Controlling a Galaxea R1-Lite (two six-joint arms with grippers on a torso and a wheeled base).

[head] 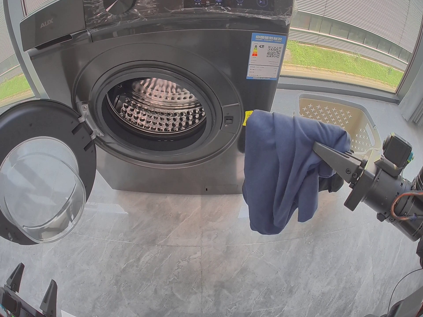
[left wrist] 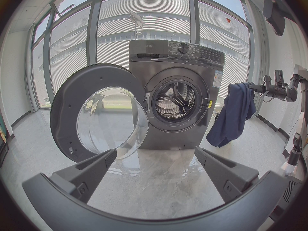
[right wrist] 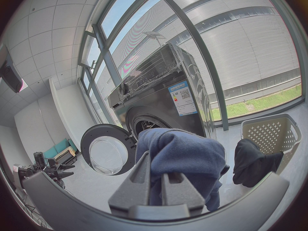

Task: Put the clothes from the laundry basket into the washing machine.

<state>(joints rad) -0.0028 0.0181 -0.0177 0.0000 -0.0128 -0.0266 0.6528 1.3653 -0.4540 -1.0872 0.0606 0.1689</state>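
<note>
- The right gripper had its fingers clamped on a blue garment, held up in front of the washing machine, just right of its round opening.
- The garment hung clear of the floor.
- The laundry basket stood on the floor behind it, beside the machine.
- The machine's door stood swung wide open.
- The left gripper sat low, fingers apart, holding nothing.

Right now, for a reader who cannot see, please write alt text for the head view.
The right hand holds up a blue garment in front of the washing machine's right edge. Its round door hangs open to the left, baring the metal drum. A beige laundry basket stands behind the garment.
</note>
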